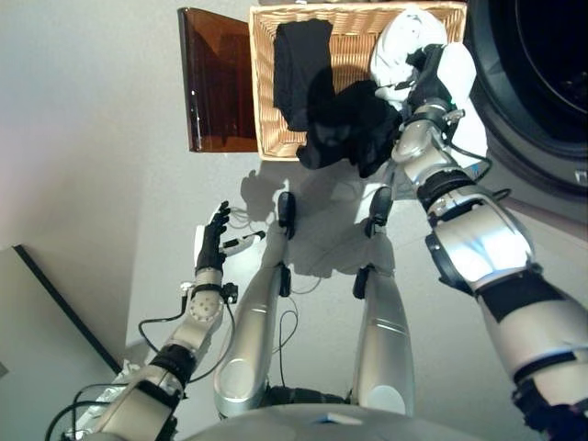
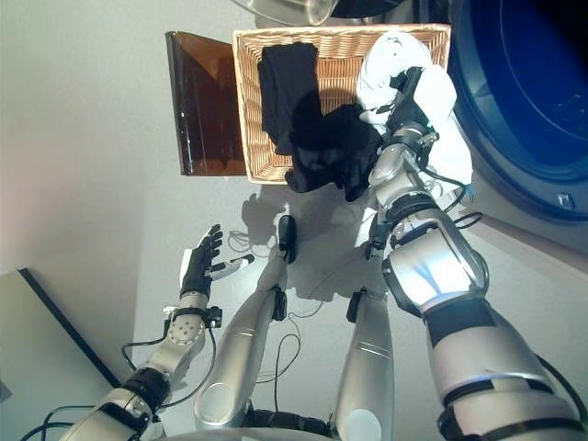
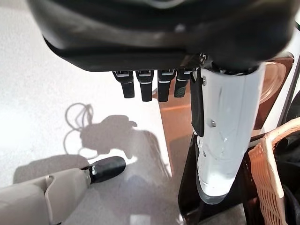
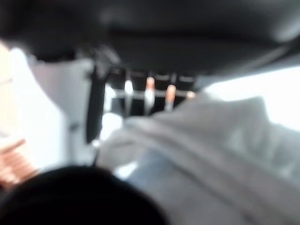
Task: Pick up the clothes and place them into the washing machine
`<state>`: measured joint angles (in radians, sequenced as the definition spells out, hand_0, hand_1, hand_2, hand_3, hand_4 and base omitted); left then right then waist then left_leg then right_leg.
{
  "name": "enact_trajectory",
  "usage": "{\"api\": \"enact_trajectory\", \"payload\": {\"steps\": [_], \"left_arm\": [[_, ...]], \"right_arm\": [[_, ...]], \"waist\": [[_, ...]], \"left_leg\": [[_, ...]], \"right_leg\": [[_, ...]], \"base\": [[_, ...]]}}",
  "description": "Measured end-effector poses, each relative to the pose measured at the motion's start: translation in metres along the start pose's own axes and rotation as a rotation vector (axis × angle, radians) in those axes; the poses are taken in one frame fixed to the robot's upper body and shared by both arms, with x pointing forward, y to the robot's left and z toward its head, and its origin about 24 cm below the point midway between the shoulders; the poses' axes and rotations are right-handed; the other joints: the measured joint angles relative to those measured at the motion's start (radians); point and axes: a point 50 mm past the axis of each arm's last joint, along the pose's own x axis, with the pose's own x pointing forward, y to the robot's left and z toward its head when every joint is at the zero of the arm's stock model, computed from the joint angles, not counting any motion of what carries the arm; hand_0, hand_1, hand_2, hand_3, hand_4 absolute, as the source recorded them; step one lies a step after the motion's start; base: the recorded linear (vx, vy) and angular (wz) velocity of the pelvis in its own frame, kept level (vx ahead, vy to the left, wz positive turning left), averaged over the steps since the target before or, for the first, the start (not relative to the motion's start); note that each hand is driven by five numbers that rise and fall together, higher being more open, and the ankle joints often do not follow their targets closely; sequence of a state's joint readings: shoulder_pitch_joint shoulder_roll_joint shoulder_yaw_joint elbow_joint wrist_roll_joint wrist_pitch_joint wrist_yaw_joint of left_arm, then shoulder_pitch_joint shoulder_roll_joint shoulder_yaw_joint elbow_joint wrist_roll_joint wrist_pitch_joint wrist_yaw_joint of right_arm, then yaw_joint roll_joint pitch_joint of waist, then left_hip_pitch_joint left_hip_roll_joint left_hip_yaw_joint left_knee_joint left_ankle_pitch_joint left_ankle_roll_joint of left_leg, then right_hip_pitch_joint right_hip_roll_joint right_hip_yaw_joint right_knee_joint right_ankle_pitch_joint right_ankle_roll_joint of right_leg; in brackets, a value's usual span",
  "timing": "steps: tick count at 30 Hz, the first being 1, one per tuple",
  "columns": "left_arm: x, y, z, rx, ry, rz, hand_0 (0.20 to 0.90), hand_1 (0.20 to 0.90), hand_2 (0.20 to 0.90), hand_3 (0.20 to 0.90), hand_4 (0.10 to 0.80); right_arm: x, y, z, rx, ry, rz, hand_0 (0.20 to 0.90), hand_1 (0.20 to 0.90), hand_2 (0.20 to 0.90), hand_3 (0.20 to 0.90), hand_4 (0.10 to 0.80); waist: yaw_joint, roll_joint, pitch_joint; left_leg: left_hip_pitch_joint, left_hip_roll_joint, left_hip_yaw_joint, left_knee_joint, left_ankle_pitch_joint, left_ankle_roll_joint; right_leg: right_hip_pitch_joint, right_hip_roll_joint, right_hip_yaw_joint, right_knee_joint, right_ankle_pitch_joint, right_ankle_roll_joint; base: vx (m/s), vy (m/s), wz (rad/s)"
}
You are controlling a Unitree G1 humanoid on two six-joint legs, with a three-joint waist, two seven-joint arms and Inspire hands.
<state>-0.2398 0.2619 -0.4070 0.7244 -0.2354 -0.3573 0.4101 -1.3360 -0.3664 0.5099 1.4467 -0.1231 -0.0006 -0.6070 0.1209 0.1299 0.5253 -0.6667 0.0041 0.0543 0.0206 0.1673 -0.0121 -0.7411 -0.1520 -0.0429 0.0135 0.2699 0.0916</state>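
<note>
A wicker basket [image 1: 265, 101] rests on a dark brown box [image 1: 216, 83] beside the washing machine's open drum [image 1: 542, 64]. In it lie a flat black garment [image 1: 299, 64] and a white garment [image 1: 404, 41] at the end nearest the machine. A bunched black garment [image 1: 349, 124] hangs over the near rim. My right hand [image 1: 430, 78] is over the white garment [image 4: 211, 154], fingers straight, thumb out, with black cloth [image 4: 79, 197] under the wrist. My left hand [image 1: 213, 241] is open and empty, well above the floor, apart from the basket; its own view [image 3: 150, 84] shows its fingers straight.
The washing machine's dark door ring [image 2: 514, 101] fills the upper right, close to my right arm. A pale panel with a dark edge [image 1: 37, 322] lies at the lower left. The basket's rim [image 3: 267, 173] and the brown box [image 3: 178, 122] stand just past my left hand.
</note>
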Motion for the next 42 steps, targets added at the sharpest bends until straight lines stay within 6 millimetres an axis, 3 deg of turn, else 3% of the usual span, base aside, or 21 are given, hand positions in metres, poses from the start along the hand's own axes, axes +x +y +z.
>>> {"api": "enact_trajectory", "payload": {"steps": [4, 7, 12, 17, 22, 29, 34, 42], "left_arm": [[0.000, 0.000, -0.001, -0.007, 0.006, -0.010, 0.900, 0.900, 0.900, 0.900, 0.800], [0.001, 0.000, 0.000, -0.008, 0.007, -0.006, 0.900, 0.900, 0.900, 0.900, 0.800], [0.003, -0.003, -0.006, 0.001, 0.045, 0.036, 0.900, 0.900, 0.900, 0.900, 0.800], [0.001, -0.011, -0.020, 0.053, 0.114, 0.041, 0.900, 0.900, 0.900, 0.900, 0.800], [-0.005, -0.003, -0.036, 0.105, 0.188, 0.078, 0.900, 0.900, 0.900, 0.900, 0.800], [-0.009, 0.002, -0.047, 0.138, 0.242, 0.088, 0.900, 0.900, 0.900, 0.900, 0.800], [-0.011, 0.004, -0.049, 0.158, 0.243, 0.089, 0.900, 0.900, 0.900, 0.900, 0.800], [-0.018, 0.006, -0.056, 0.161, 0.268, 0.093, 0.900, 0.900, 0.900, 0.900, 0.800]], "right_arm": [[0.003, -0.005, -0.001, -0.051, -0.021, 0.004, 0.900, 0.900, 0.900, 0.900, 0.800], [0.000, -0.002, -0.001, 0.007, -0.019, -0.013, 0.900, 0.900, 0.900, 0.900, 0.800], [-0.025, 0.026, -0.002, 0.178, -0.016, -0.033, 0.900, 0.900, 0.900, 0.900, 0.800], [-0.061, 0.063, -0.027, 0.242, 0.065, 0.040, 0.900, 0.900, 0.900, 0.900, 0.800], [-0.082, 0.080, -0.039, 0.259, 0.094, 0.089, 0.900, 0.900, 0.900, 0.900, 0.800], [-0.094, 0.088, -0.049, 0.268, 0.131, 0.101, 0.900, 0.900, 0.900, 0.900, 0.800], [-0.097, 0.091, -0.046, 0.289, 0.121, 0.107, 0.900, 0.900, 0.900, 0.900, 0.800], [-0.099, 0.092, -0.045, 0.303, 0.135, 0.110, 0.900, 0.900, 0.900, 0.900, 0.800]], "waist": [[0.001, 0.000, 0.000], [-0.004, -0.001, 0.000], [-0.036, -0.004, 0.000], [-0.057, -0.024, 0.005], [-0.077, -0.058, -0.002], [-0.079, -0.080, -0.014], [-0.079, -0.102, -0.027], [-0.078, -0.103, -0.047]], "left_leg": [[-0.003, -0.001, -0.002, 0.002, 0.000, 0.000], [-0.005, 0.000, -0.002, 0.008, -0.001, 0.000], [-0.002, 0.001, 0.000, 0.017, -0.003, 0.003], [0.092, 0.004, -0.001, 0.030, -0.021, 0.006], [0.143, 0.001, -0.001, 0.036, -0.028, 0.003], [0.167, 0.000, 0.001, 0.047, -0.033, 0.006], [0.172, -0.001, 0.004, 0.049, -0.035, 0.007], [0.145, -0.001, 0.006, 0.099, -0.064, 0.010]], "right_leg": [[-0.001, -0.001, -0.002, 0.000, 0.000, 0.000], [-0.001, 0.000, -0.001, 0.001, 0.000, 0.000], [0.003, 0.002, 0.001, 0.006, 0.001, -0.001], [0.105, 0.002, -0.003, 0.007, -0.013, -0.004], [0.155, -0.002, -0.001, 0.011, -0.027, -0.002], [0.179, -0.003, 0.001, 0.016, -0.027, -0.002], [0.182, -0.004, 0.002, 0.017, -0.028, -0.002], [0.177, -0.006, 0.005, 0.017, -0.030, -0.001]], "base": [[-0.002, 0.006, -0.03], [-0.004, 0.018, -0.12], [0.001, -0.001, -0.01], [0.034, -0.005, 0.01], [0.045, -0.005, -0.04], [0.021, -0.010, -0.01], [0.000, 0.000, 0.00], [0.000, 0.000, 0.00]]}}
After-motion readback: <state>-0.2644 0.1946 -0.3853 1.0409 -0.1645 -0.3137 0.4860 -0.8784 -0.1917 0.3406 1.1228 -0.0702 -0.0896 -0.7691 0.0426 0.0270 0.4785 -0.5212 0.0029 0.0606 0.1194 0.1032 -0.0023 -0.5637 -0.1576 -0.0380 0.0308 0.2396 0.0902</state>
